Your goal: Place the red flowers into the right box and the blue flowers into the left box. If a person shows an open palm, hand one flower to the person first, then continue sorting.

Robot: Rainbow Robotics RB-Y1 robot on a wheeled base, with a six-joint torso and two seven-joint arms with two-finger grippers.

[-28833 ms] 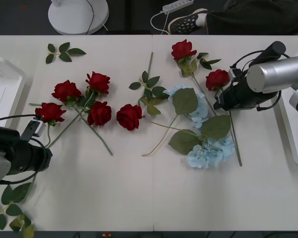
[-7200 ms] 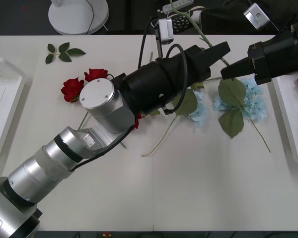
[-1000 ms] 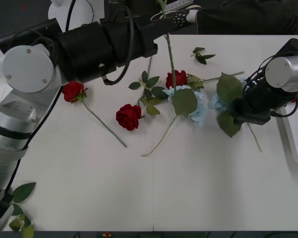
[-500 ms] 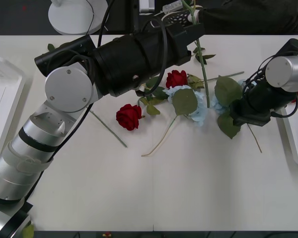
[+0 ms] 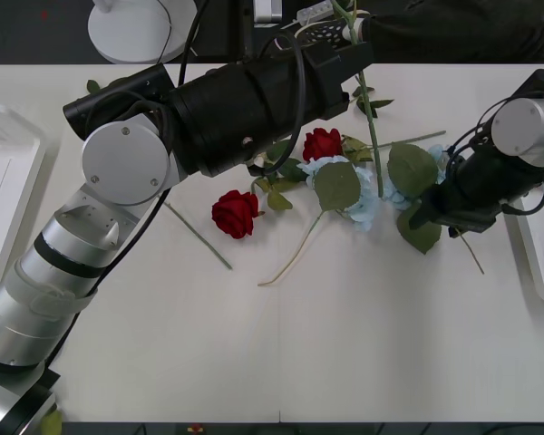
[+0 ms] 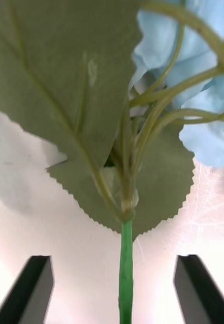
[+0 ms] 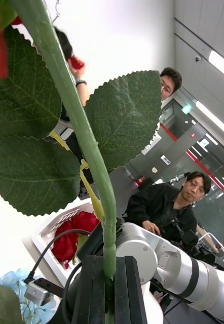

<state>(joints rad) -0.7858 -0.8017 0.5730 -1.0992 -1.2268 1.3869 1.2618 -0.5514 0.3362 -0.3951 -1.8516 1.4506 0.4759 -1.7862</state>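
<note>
Notably, the shallow white plastic right box (image 7: 48, 238) holds red roses (image 7: 74, 238), seen past the silver right arm; in the front view its rim (image 5: 537, 263) is cut off at the table edge. Shallow white left box (image 5: 4, 190): looks empty. Left gripper (image 7: 106, 288), fingers pressed together on a long green rose stem (image 7: 79, 126), reaches over the table's far edge. Right gripper (image 6: 117, 288), fingers apart, straddles a pale blue hydrangea cluster's stem (image 6: 125, 273) near the right box. Two loose roses (image 5: 235, 213) lie mid-table.
</note>
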